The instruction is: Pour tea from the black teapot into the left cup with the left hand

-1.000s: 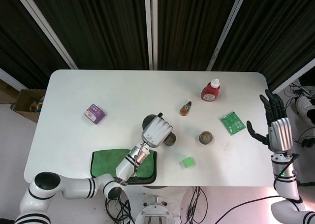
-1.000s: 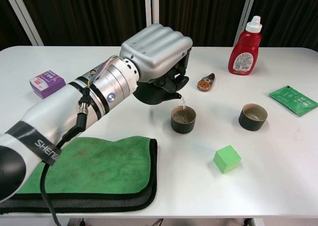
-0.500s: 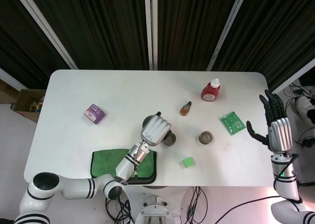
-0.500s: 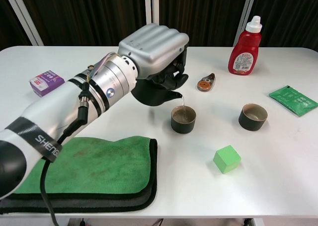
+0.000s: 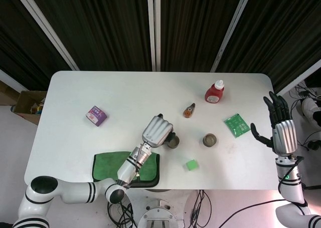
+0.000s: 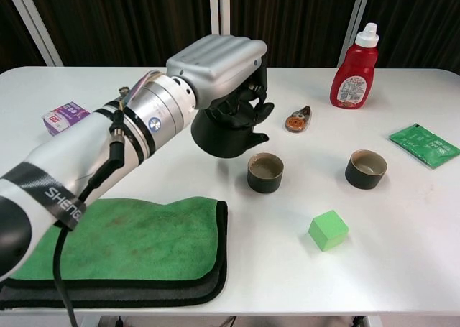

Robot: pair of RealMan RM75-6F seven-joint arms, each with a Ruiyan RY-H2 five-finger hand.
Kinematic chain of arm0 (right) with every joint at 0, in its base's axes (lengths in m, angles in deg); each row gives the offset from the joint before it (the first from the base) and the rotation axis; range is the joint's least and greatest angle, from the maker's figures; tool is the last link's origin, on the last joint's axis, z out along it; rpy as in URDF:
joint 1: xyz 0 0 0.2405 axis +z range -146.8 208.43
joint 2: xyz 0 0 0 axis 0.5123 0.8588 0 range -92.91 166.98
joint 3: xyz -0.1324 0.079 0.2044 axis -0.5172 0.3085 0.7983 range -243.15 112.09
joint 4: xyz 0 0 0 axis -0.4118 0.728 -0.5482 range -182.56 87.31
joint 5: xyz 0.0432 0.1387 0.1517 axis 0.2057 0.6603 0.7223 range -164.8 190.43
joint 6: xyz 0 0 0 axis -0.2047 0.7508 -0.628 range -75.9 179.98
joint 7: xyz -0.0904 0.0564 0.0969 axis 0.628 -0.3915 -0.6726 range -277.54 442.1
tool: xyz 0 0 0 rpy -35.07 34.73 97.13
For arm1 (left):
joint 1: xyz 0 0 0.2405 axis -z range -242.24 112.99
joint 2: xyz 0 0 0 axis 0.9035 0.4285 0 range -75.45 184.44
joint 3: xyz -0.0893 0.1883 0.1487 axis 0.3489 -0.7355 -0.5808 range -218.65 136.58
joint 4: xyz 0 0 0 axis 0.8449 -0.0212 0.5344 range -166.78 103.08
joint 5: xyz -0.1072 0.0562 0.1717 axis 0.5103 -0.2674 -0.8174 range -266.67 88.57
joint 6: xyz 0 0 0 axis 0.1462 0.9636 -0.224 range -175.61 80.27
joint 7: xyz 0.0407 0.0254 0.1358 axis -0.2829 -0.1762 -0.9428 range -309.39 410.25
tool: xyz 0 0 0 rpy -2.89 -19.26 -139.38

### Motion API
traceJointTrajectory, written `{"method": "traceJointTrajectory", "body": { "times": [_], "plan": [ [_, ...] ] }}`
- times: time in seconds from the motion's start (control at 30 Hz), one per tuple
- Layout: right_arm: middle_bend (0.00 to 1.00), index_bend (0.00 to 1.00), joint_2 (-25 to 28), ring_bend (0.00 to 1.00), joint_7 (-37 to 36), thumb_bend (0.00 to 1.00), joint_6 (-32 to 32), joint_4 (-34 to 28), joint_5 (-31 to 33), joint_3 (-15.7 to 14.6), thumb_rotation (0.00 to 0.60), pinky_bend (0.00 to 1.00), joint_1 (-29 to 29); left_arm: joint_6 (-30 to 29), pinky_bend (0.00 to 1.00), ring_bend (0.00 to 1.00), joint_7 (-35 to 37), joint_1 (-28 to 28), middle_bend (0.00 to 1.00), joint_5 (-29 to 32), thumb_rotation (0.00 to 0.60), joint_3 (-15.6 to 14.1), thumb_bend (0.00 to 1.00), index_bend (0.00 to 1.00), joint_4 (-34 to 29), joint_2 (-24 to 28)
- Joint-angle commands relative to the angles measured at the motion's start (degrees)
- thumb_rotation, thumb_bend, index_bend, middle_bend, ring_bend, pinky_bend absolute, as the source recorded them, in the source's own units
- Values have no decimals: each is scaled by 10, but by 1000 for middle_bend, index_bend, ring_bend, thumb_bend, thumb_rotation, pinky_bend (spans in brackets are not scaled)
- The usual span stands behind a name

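the thin stream seen a second earlier had stopped; the left robot hand (image 6: 215,65) had tipped the black teapot (image 6: 226,129) back toward level, gripping it just left of the left cup (image 6: 265,172), spout clear of the rim. the right robot hand (image 5: 279,128) hung off the counter's (image 5: 125,95) right edge, fingers spread, holding nothing. open counter lay behind the teapot; the green cloth (image 6: 129,244) sat at the near edge. only the chest view showed the tea inside the cup; the head view hid the teapot under the hand. the right cup (image 6: 365,169) stood well apart.
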Motion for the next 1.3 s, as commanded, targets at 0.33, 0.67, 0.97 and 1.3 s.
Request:
{"method": "traceJointTrajectory", "body": {
  "times": [0.33, 0.67, 0.97, 1.3],
  "plan": [
    [0, 0, -2, 0, 3, 357, -4, 0, 0, -1, 600, 0, 2, 13, 475, 1000, 164, -26, 1000, 51, 600, 66, 479, 1000, -46, 40],
    [0, 0, -2, 0, 9, 358, -3, -1, -4, -2, 600, 0, 4, 2, 470, 1000, 323, -72, 1000, 10, 600, 42, 479, 1000, 21, 71],
    [0, 0, -4, 0, 20, 358, -7, -6, -7, -7, 600, 0, 4, -17, 472, 1000, 388, -94, 1000, -26, 600, 7, 479, 1000, 132, 54],
    [0, 0, -4, 0, 25, 357, -11, -9, -8, -7, 600, 0, 6, -9, 472, 1000, 416, -96, 1000, -40, 600, -12, 479, 1000, 208, 30]
  ]
}}
